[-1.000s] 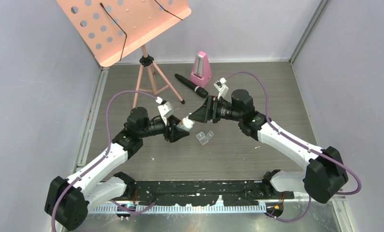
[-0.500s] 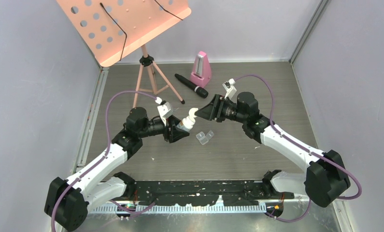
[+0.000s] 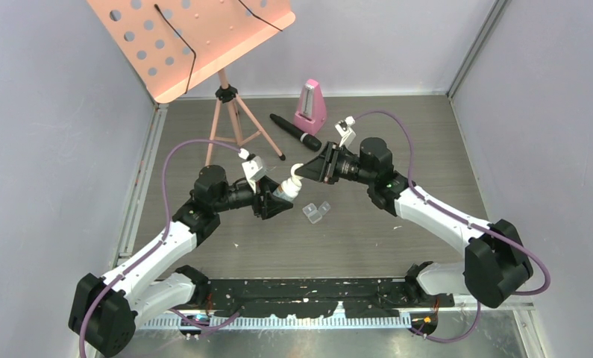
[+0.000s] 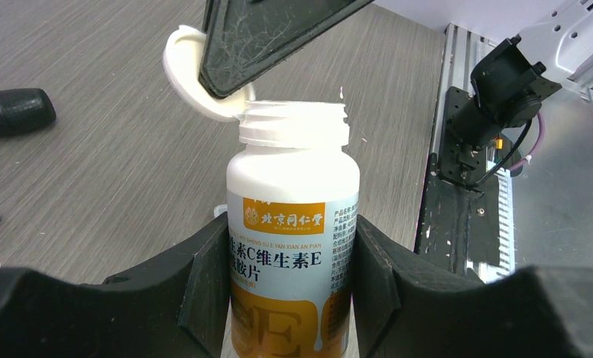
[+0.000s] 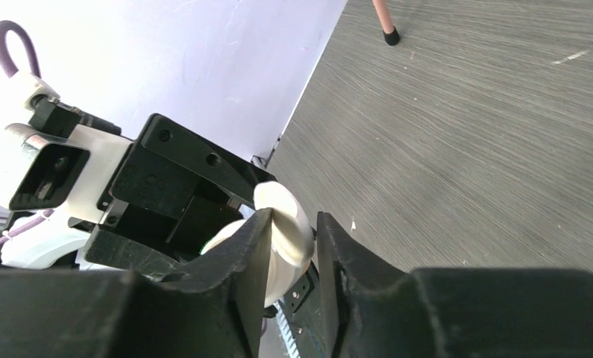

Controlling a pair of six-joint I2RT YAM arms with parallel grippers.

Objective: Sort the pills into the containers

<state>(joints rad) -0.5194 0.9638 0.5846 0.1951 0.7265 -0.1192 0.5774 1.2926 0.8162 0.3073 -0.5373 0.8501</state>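
The left gripper (image 4: 289, 257) was clamped on a white bottle (image 4: 293, 186) with an orange label. One black finger pressed each side of the bottle's body, and the bottle was tilted between them with its threaded neck open. The right gripper (image 5: 289, 235) was closing on the bottle's white cap (image 5: 282, 220). The cap sat edge-on between the two fingers and was tilted. In the left wrist view its lower edge lay just beside the rim of the open neck, on the side away from the left arm's base.

From above, the two grippers met nearly tip to tip, and the cap was the only thing between the right gripper and the bottle's mouth.

The clear pill box (image 3: 315, 212) lay on the table (image 3: 397, 134), touching neither gripper. Its two compartments sat side by side. It was near the left gripper's fingertips, just past them and toward the arm bases, and below and slightly behind the right gripper's tips.

The pills were too small to make out in any view, so I could not tell where they were.

A black microphone (image 3: 296, 132) and a pink metronome (image 3: 309, 109) lay beyond the right gripper. A pink music stand (image 3: 196, 37) stood beyond the left gripper.
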